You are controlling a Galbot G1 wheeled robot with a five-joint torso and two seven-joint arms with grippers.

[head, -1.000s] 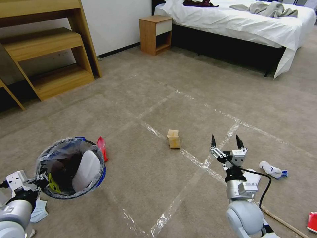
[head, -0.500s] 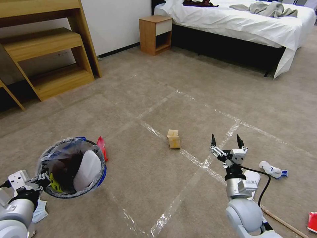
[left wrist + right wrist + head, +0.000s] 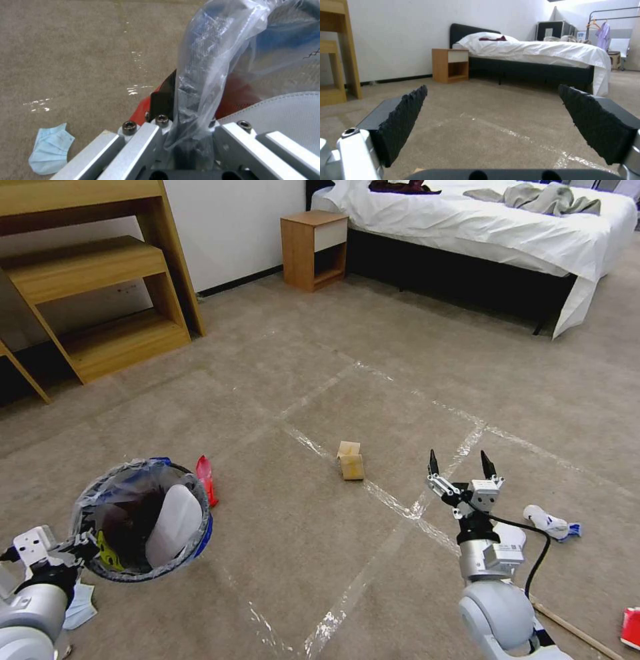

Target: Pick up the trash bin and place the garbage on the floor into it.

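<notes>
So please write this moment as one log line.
left claw: shut on trash bin rim | right claw: open, empty | paper bag: on floor

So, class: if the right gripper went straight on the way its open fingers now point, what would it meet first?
Probably nothing soon: the right gripper points level over the bare floor, towards the bed far off. Depth is uncertain.
</notes>
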